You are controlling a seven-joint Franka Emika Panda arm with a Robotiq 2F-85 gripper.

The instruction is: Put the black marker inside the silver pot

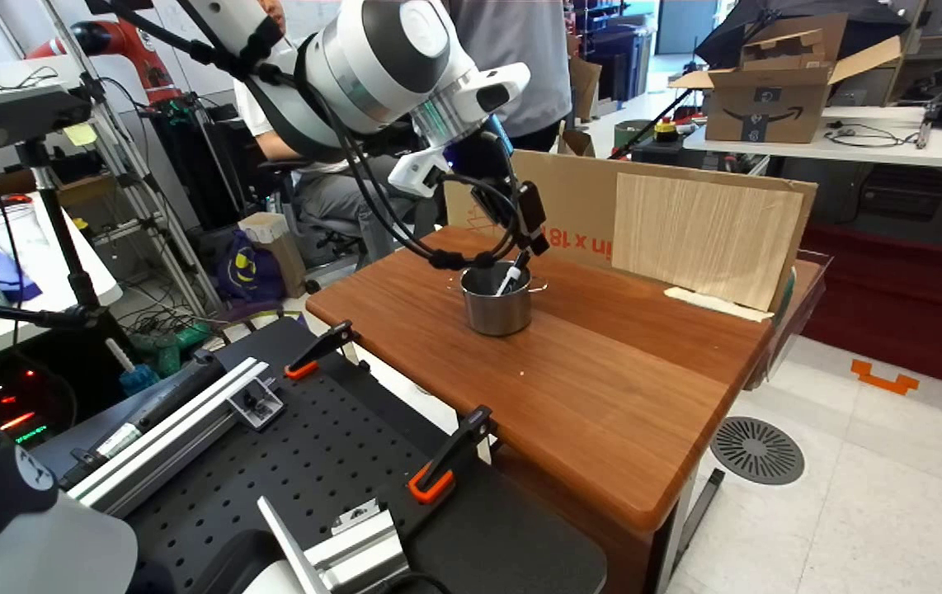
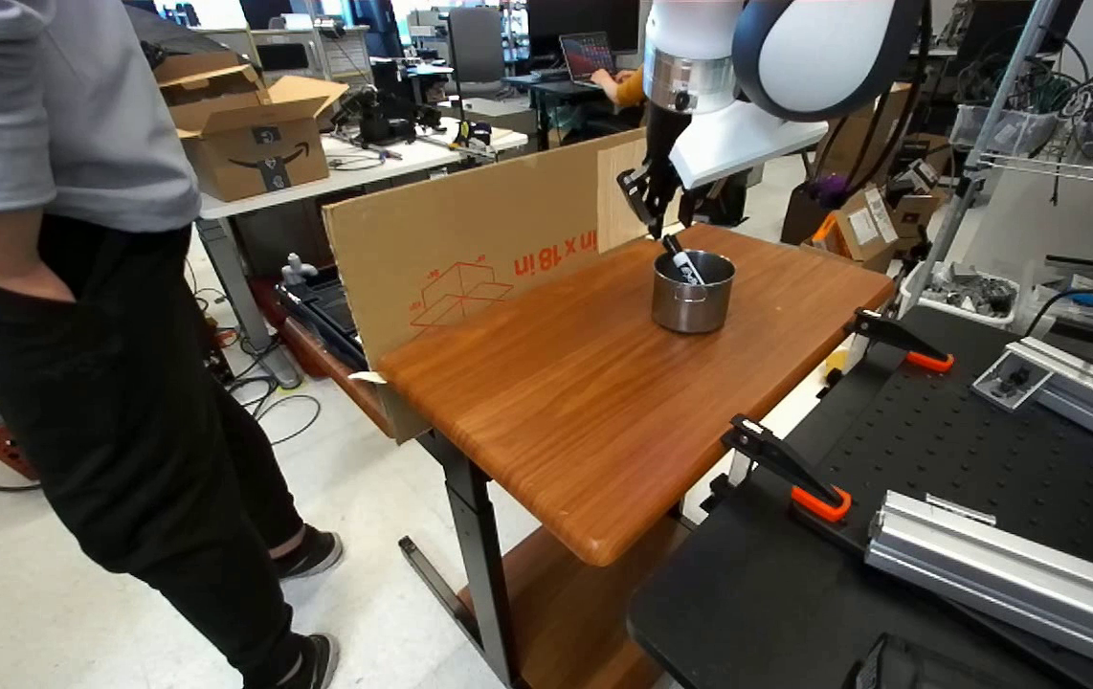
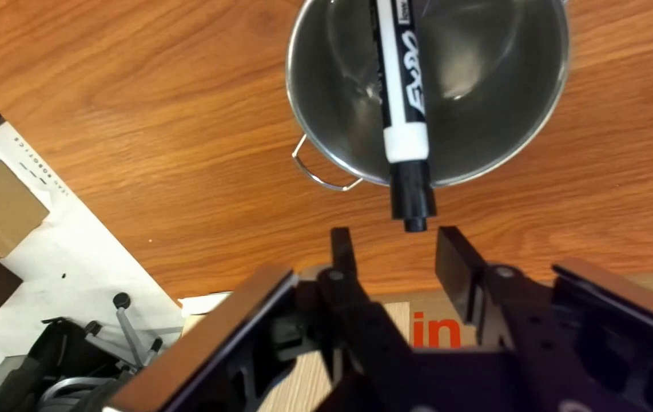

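Two fingers (image 3: pixel 458 260) stand apart, gripping nothing, lower middle of wrist view. Black marker (image 3: pixel 405 109) sits tilted in silver pot (image 2: pixel 690 311) on desk (image 2: pixel 546 411), black end past rim. Long axis runs nearly top to bottom of frame, end at mouth of gap, nearer finger on frame's right. Placing looks done to me; straight retreat best, sideways drift might knock it.
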